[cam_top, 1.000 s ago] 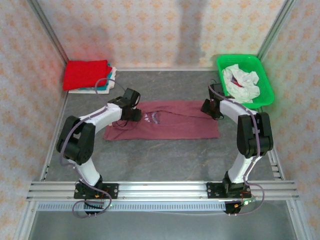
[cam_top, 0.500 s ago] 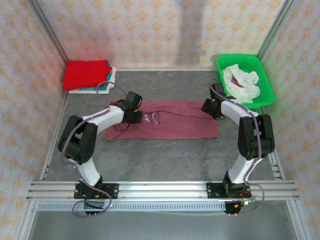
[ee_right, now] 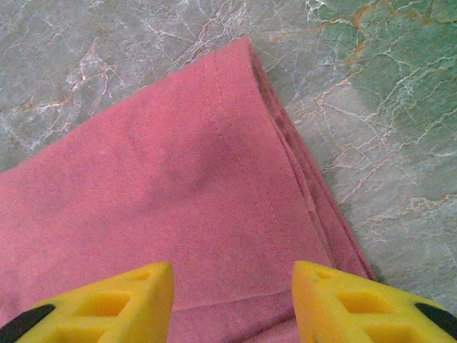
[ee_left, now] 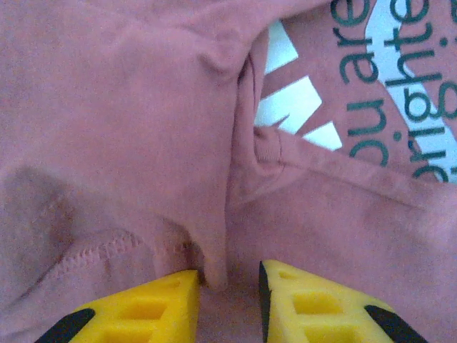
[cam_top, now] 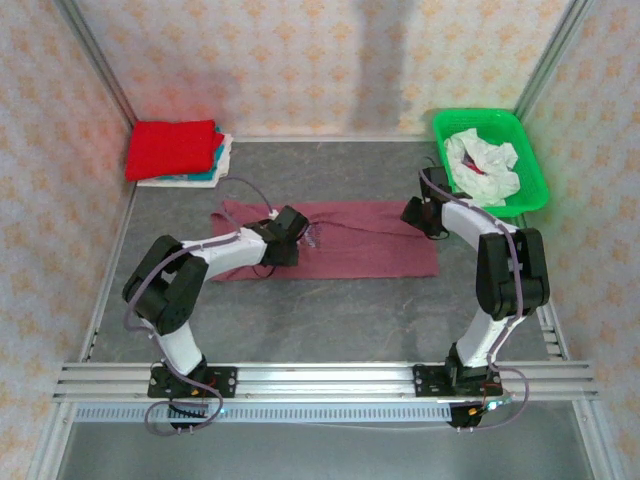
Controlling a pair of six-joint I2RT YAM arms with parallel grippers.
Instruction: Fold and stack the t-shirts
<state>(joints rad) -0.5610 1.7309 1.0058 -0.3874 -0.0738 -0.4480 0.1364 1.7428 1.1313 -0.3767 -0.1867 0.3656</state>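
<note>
A maroon t-shirt with a white and dark chest print lies folded lengthwise into a long strip across the middle of the table. My left gripper hovers low over its left half beside the print. In the left wrist view the gripper is open by a narrow gap, and a raised ridge of maroon cloth ends at the left fingertip without being pinched. My right gripper is part open over the shirt's far right hem corner, holding nothing. Folded red, teal and white t-shirts are stacked at the back left.
A green plastic basket stands at the back right with a crumpled white t-shirt in it. Patterned walls close in the back and both sides. Grey marbled tabletop shows beyond the shirt's corner and in front of the shirt.
My left gripper has moved right and nearer, from the shirt's left shoulder to beside the print. The cloth under it is now bunched into a ridge. The right arm has barely moved.
</note>
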